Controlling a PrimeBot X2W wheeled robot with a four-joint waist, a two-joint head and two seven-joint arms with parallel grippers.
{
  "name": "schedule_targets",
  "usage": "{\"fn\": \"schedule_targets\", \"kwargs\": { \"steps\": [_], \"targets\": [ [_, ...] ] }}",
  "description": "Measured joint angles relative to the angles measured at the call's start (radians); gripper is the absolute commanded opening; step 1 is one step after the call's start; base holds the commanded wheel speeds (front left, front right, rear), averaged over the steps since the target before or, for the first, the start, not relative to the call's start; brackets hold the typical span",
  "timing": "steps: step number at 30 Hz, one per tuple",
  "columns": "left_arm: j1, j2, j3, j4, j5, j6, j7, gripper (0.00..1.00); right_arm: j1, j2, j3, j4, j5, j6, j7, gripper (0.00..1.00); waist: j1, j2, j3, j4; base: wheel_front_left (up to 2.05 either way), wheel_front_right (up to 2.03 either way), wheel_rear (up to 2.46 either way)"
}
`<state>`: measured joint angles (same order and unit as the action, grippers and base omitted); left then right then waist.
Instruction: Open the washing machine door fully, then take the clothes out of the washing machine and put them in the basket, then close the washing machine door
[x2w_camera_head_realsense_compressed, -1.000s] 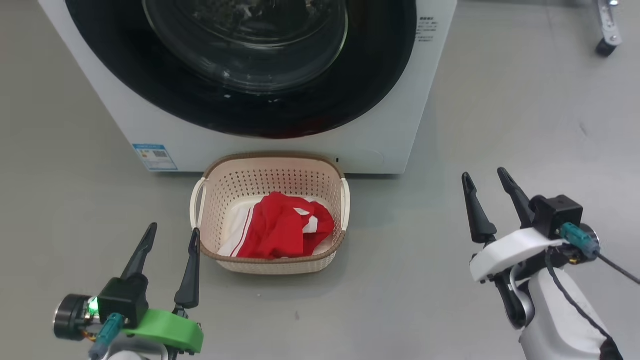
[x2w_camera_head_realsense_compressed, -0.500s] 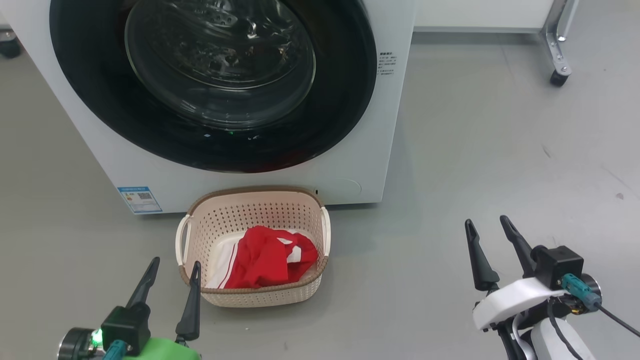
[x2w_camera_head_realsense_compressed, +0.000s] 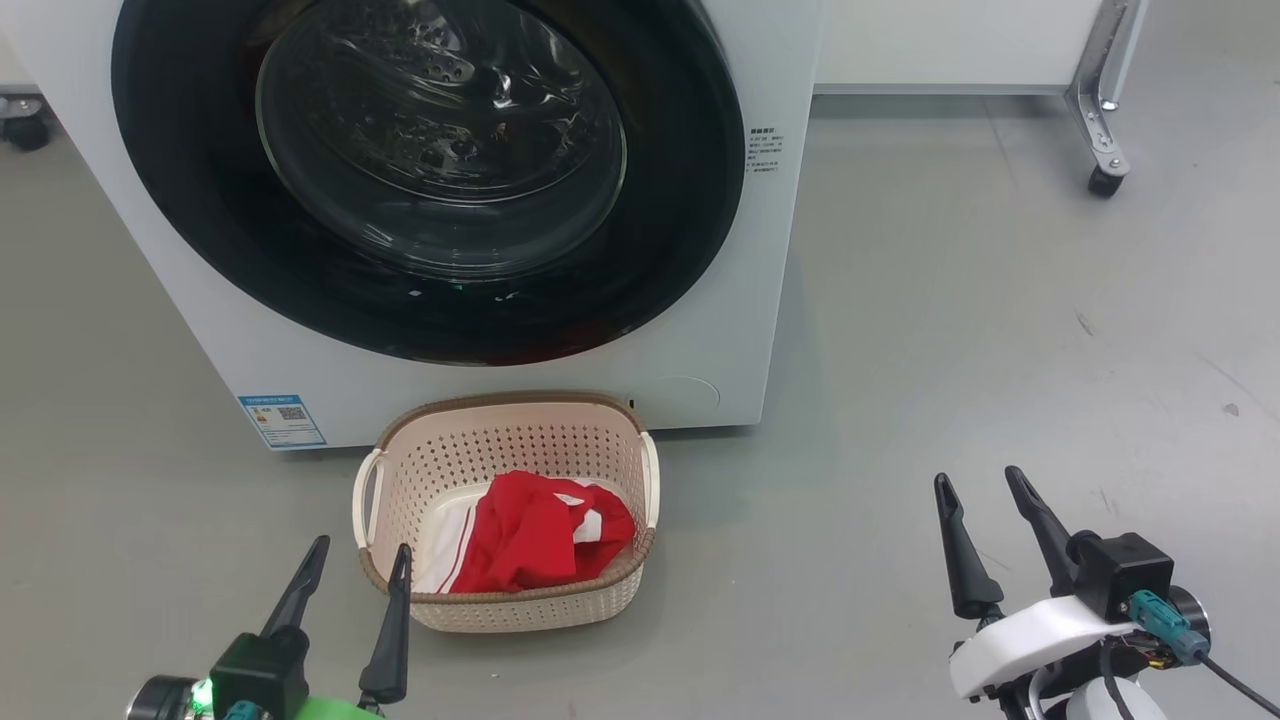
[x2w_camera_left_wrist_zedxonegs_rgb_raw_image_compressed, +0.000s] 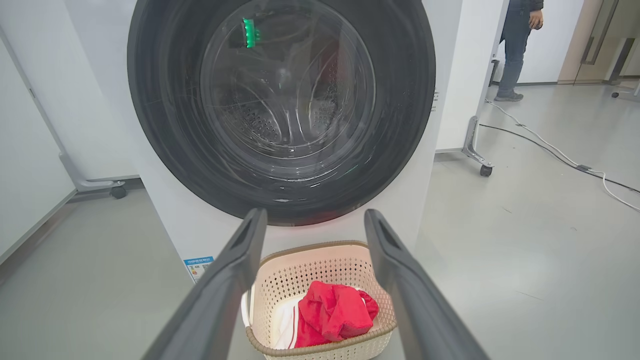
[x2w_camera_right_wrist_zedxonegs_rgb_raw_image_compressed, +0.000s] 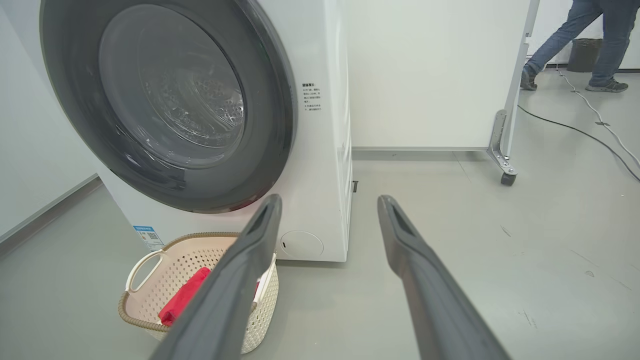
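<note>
The washing machine (x2w_camera_head_realsense_compressed: 760, 300) stands in front of me with its round black door (x2w_camera_head_realsense_compressed: 420, 170) lying flush against the front. On the floor below it sits the cream basket (x2w_camera_head_realsense_compressed: 500, 400), holding the red clothes (x2w_camera_head_realsense_compressed: 540, 535) with white stripes. My left gripper (x2w_camera_head_realsense_compressed: 361, 548) is open just left of the basket's near corner, with nothing between its fingers. My right gripper (x2w_camera_head_realsense_compressed: 977, 478) is open over bare floor well to the right. The left wrist view looks at the door (x2w_camera_left_wrist_zedxonegs_rgb_raw_image_compressed: 280, 110), basket (x2w_camera_left_wrist_zedxonegs_rgb_raw_image_compressed: 310, 246) and clothes (x2w_camera_left_wrist_zedxonegs_rgb_raw_image_compressed: 335, 312). In the right wrist view the basket (x2w_camera_right_wrist_zedxonegs_rgb_raw_image_compressed: 145, 265) sits at lower left.
A white panel on a metal wheeled foot (x2w_camera_head_realsense_compressed: 1100, 150) stands behind the machine to the right. A person's legs (x2w_camera_right_wrist_zedxonegs_rgb_raw_image_compressed: 580, 30) are far back by cables on the floor (x2w_camera_left_wrist_zedxonegs_rgb_raw_image_compressed: 550, 150). Grey floor stretches open on the right.
The head camera has tilted up, so the machine, basket and both grippers sit lower in the picture. The basket and clothes have not moved. Both grippers stay open.
</note>
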<state>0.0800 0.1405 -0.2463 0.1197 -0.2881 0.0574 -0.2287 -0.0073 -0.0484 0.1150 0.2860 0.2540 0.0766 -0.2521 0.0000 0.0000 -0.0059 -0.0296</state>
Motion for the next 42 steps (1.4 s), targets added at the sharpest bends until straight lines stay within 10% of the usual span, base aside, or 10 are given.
{"fn": "schedule_targets", "kwargs": {
  "steps": [39,40,42],
  "targets": [
    [0.023,0.002,-0.003,-0.058,0.007,0.018,0.008,1.00,0.076,0.004,-0.002,-0.080,-0.003,-0.009,0.000,1.00,0.0000,0.0000,0.000,0.002,0.00,0.00,0.00],
    [0.023,0.002,-0.003,-0.059,0.008,0.018,0.008,0.00,0.077,0.004,-0.002,-0.080,-0.003,-0.009,0.000,0.00,0.0000,0.0000,0.000,0.002,0.00,0.00,0.00],
    [0.026,-0.004,-0.009,-0.038,0.008,0.017,0.009,0.00,0.082,0.008,-0.001,-0.059,-0.002,-0.009,0.000,0.00,0.0000,0.0000,0.000,0.002,0.00,0.00,0.00]
  ]
}}
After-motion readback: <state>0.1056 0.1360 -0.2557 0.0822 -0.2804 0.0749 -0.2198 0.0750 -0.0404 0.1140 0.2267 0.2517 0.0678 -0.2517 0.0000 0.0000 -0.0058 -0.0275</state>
